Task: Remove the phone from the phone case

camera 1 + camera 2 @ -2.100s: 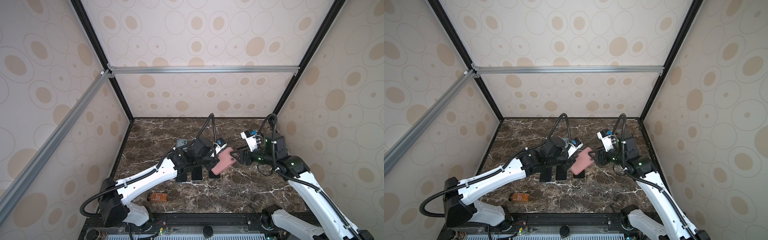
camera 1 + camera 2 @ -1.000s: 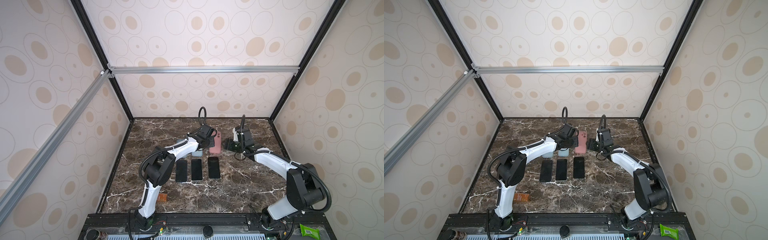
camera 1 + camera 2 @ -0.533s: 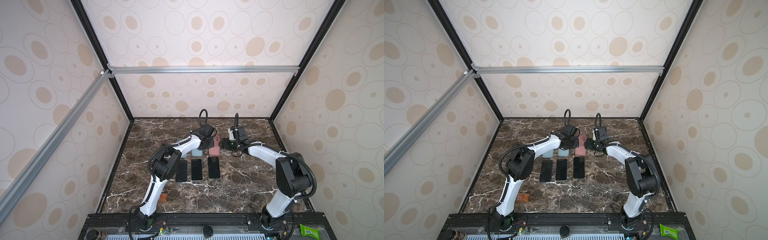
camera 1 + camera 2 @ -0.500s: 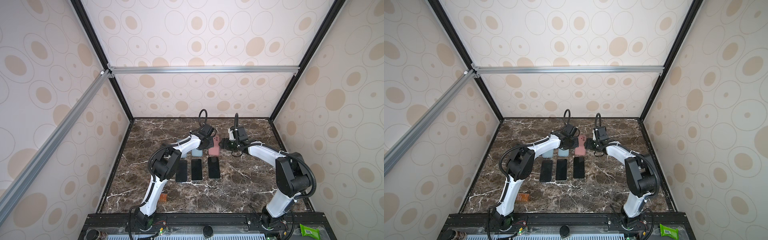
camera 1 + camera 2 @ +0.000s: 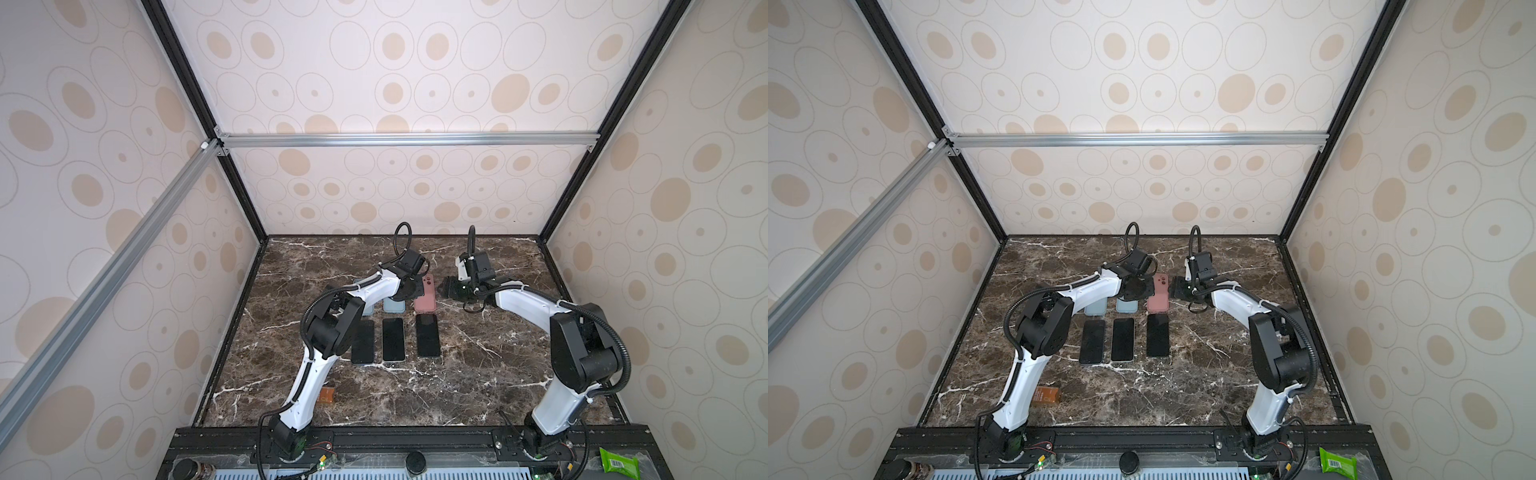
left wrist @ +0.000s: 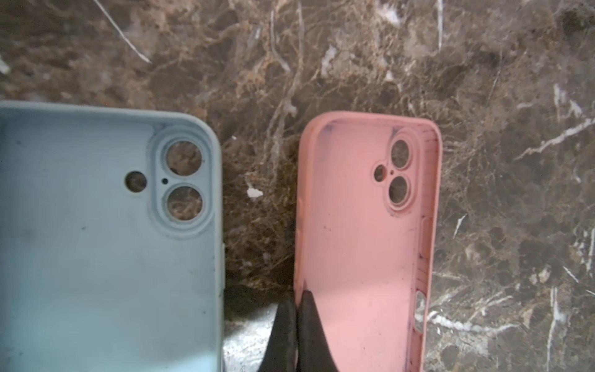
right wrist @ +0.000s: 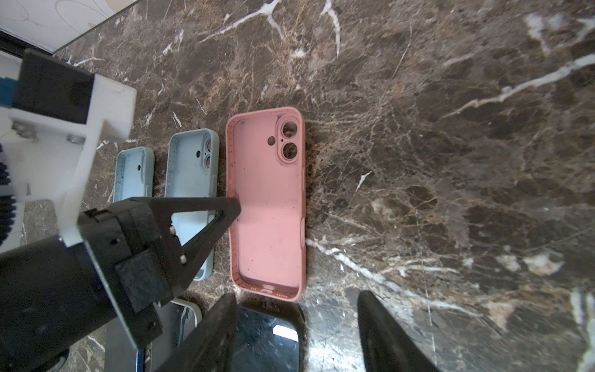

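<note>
The pink case [image 7: 267,209] lies flat on the table [image 7: 450,161], open side up, with nothing in it. The black phone [image 7: 267,338] lies out on the table, just past its bottom end. The left gripper [image 6: 297,294] pinches the pink case's side wall. The right gripper [image 7: 296,294] hangs close by - jaws apart, holding nothing.

Matt cases, glossy stone and glass.
Tabletop [image 7: 450,161] polished brown marble look, white veins; pink case [image 7: 267,206] matt soft rubbery plastic (dark specks inside); pale blue case [image 6: 96,241] same matt finish, smudged; phones [image 5: 427,335] glossy black glass; rail [image 5: 407,139] brushed metal.
</note>
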